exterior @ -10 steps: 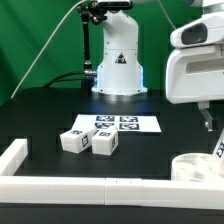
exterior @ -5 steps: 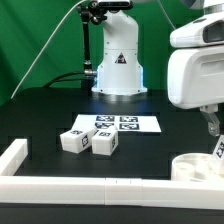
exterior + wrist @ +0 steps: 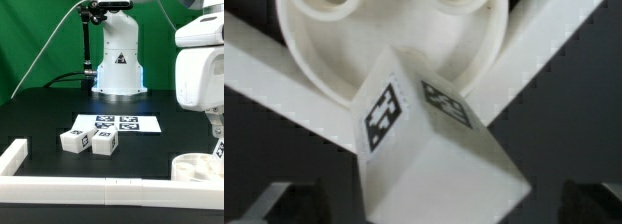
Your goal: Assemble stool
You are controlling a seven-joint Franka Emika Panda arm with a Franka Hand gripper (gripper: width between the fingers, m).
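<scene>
Since a moment ago the arm's big white housing has slid toward the exterior view's right and now sits tighter against that edge; nothing on the counter (image 3: 40, 115) has shifted. The arm hangs over the near right corner, its wrist pointing down above the round seat (image 3: 193, 166). The end effector (image 3: 213, 128) shows only as a pale grey piece below the housing. In the wrist view both fingertips (image 3: 269, 200) peek in as dark blurs set wide apart, fully spread, with nothing between them but a tagged leg (image 3: 434, 165) standing just below, tilted, its top corner near the seat's rim. I cannot tell whether leg and seat touch.

Two more legs (image 3: 90, 141) lie side by side mid-counter, just in front of the marker board (image 3: 118, 124). The white rail (image 3: 60, 183) runs along the near edge. The seat is cut off by the frame edge, and the tag patterns are too small to read.
</scene>
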